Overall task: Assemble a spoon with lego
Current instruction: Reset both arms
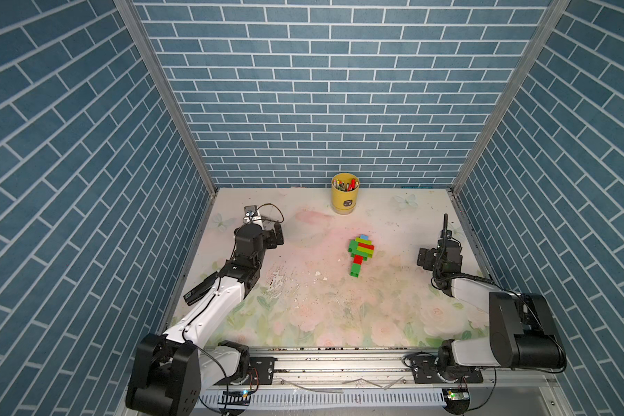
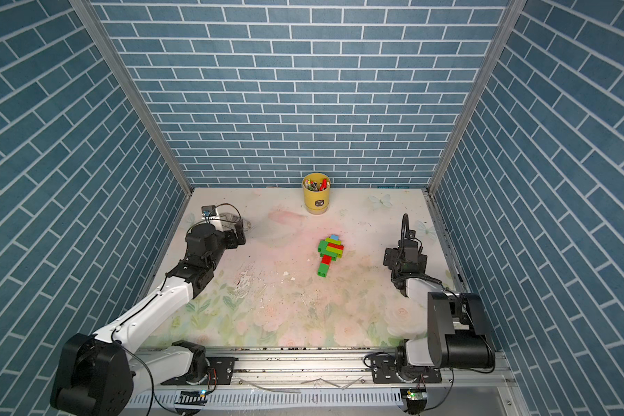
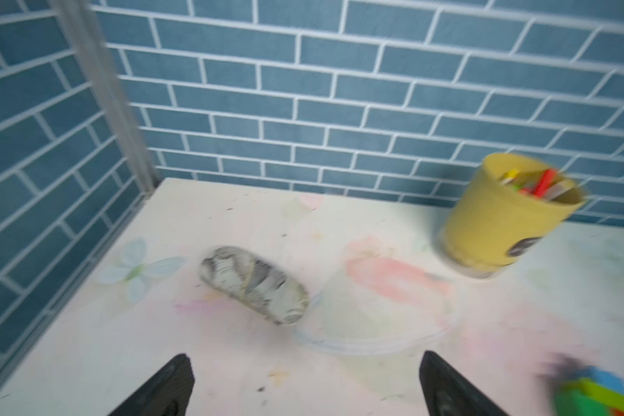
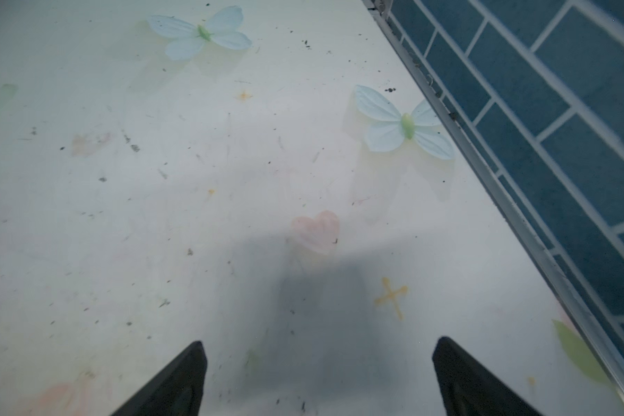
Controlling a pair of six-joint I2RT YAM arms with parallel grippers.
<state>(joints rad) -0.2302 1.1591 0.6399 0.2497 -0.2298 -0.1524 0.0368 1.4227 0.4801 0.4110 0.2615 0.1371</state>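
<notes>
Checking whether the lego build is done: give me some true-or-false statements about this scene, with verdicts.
1. The spoon lies on the table, touched by neither tool. True.
2. The left tool is shut. False: its jaws stand open.
3. The yellow cup holds pens. True.
4. The right tool grips the spoon. False: it is open, empty, apart from it.
5. Loose bricks surround the spoon. False: none shows.

count | joined plastic-brick spoon point(image 1: 360, 254), green, lime and red: 1 | small light-blue brick point(image 1: 364, 237) at its tip: 1 | yellow round cup point(image 1: 345, 198) of coloured pens: 1 | clear crumpled plastic oval point(image 3: 254, 284): 1 | black left hand point(image 3: 304, 356) plus black right hand point(image 4: 320, 342): 2 | pale floral-print counter point(image 1: 303, 306): 1
</notes>
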